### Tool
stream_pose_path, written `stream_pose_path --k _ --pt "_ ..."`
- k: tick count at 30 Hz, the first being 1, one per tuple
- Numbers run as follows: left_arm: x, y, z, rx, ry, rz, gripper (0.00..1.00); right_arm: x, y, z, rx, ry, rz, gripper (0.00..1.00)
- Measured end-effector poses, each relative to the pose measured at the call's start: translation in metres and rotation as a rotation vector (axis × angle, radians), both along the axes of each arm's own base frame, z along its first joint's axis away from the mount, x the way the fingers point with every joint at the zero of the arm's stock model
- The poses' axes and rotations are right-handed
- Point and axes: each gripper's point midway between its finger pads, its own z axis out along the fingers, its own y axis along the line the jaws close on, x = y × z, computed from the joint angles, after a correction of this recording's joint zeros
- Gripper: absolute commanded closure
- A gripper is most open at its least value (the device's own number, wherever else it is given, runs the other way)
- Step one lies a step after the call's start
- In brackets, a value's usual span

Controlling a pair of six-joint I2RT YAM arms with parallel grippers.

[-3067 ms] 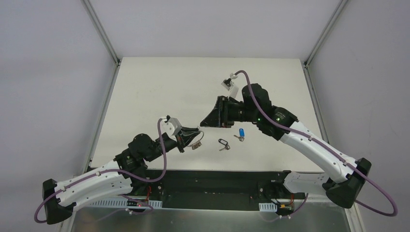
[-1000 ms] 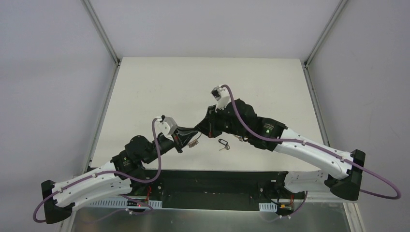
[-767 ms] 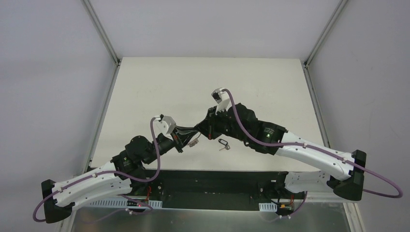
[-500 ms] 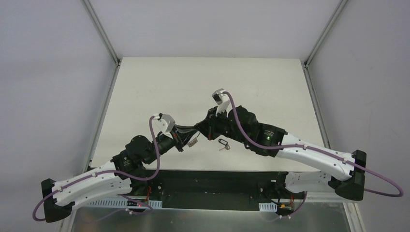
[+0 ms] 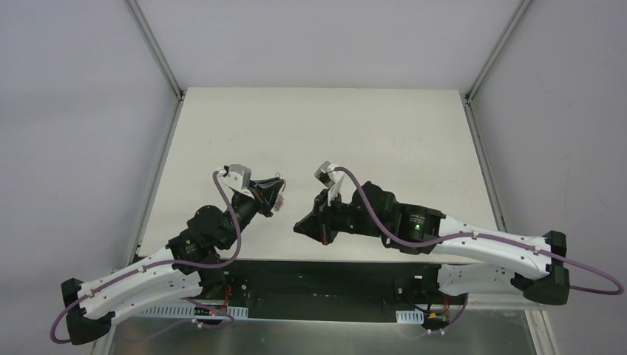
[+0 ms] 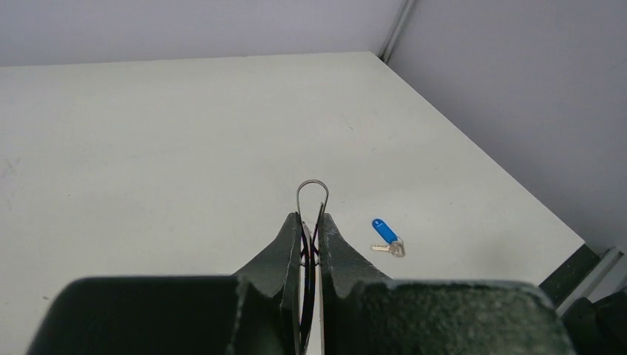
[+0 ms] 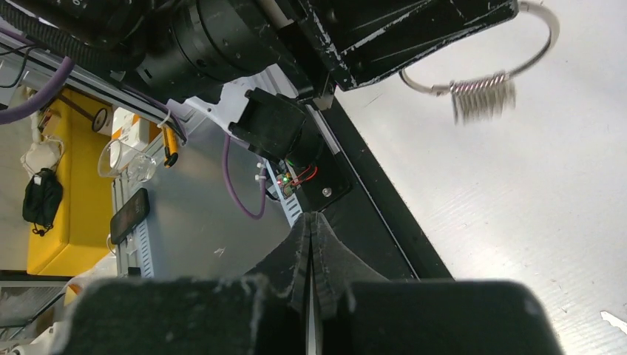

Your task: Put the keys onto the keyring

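**Left pincer grips keyring, blue key lies apart**

Over the pale surface [image 5: 370, 126], the left arm [image 5: 148, 277] and right arm [image 5: 473, 244] angle toward each other near the front edge. The left pincer [image 6: 311, 220] is clamped narrow on the wire keyring [image 6: 313, 181], whose loop juts beyond the fingertips, a small metal coil [image 7: 483, 97] hanging from it. The right pincer [image 7: 311, 222] appears pressed closed; whether it pinches anything cannot be told. The blue-headed key [image 6: 384, 231] lies flat on the surface, apart from the ring.
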Motion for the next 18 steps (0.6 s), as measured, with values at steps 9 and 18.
stream_pose_path --k 9,18 --pt "0.004 0.008 0.001 -0.007 0.002 0.047 1.00 -0.005 -0.005 0.001 -0.001 0.003 0.016 0.96" --pt "-0.014 -0.017 0.002 0.020 -0.025 -0.127 1.00 0.016 -0.021 -0.002 -0.084 -0.019 -0.096 0.61"
